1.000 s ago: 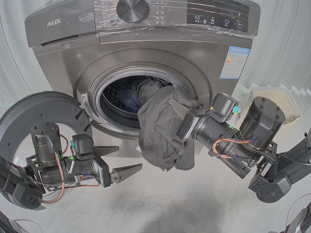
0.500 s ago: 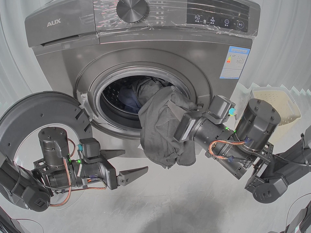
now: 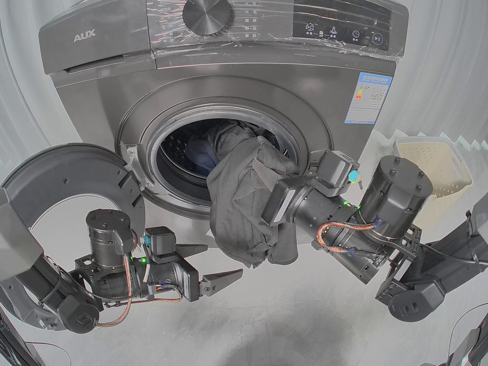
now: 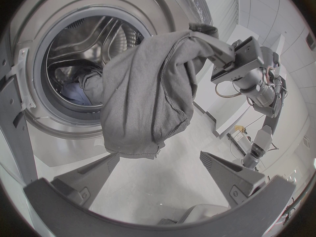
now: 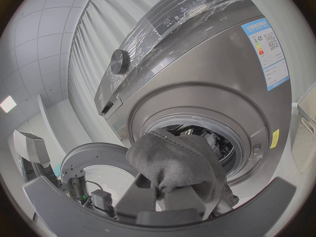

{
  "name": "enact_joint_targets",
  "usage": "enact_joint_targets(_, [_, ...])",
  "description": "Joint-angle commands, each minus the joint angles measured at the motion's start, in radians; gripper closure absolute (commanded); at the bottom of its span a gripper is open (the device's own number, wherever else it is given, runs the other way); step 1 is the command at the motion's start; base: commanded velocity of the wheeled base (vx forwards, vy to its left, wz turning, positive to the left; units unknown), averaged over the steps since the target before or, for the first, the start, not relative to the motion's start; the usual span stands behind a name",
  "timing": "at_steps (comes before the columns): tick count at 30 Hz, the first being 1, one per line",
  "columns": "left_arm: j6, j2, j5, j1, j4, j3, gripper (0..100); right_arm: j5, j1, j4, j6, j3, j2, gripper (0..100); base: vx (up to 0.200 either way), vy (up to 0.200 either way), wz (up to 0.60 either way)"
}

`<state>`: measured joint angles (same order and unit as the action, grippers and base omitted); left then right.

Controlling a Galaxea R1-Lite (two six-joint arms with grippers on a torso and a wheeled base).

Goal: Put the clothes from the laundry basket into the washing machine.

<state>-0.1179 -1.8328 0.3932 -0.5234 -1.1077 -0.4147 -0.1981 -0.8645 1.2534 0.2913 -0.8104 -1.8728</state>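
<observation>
A dark grey garment (image 3: 239, 204) hangs half out of the washing machine's (image 3: 218, 82) round opening, its upper part lying in the drum (image 4: 82, 60) and its lower end dangling over the floor. My right gripper (image 3: 264, 164) is shut on the garment's upper fold in front of the opening's right side; cloth covers its fingertips (image 5: 163, 191). My left gripper (image 3: 223, 261) hovers open, low and left of the hanging end, touching nothing; in the left wrist view the garment's hem (image 4: 148, 92) hangs just beyond the left gripper (image 4: 156, 157). A bluish cloth (image 4: 74, 92) lies inside the drum.
The machine's door (image 3: 66, 179) stands swung open at the left, right behind my left arm. A cream laundry basket (image 3: 447, 174) sits on the floor at the right, beside the machine. Bare grey floor lies in front.
My left arm has moved right, toward the spot under the hanging garment. My right gripper has shifted left with the garment, closer to the opening.
</observation>
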Motion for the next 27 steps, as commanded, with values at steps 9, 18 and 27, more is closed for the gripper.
enact_joint_targets(9, [0.003,-0.089,-0.014,-0.010,-0.006,-0.033,0,-0.001,-0.015,0.001,-0.001,-0.026,-0.034,100,0.000,0.000,0.00])
enact_joint_targets(18, [0.004,-0.177,-0.020,-0.046,-0.049,-0.081,0,-0.001,-0.016,0.001,-0.001,-0.029,-0.036,100,0.000,0.000,0.00])
enact_joint_targets(27, [0.003,-0.290,-0.079,-0.044,-0.133,-0.154,0,-0.001,-0.016,0.001,-0.001,-0.029,-0.036,100,0.000,0.000,0.00])
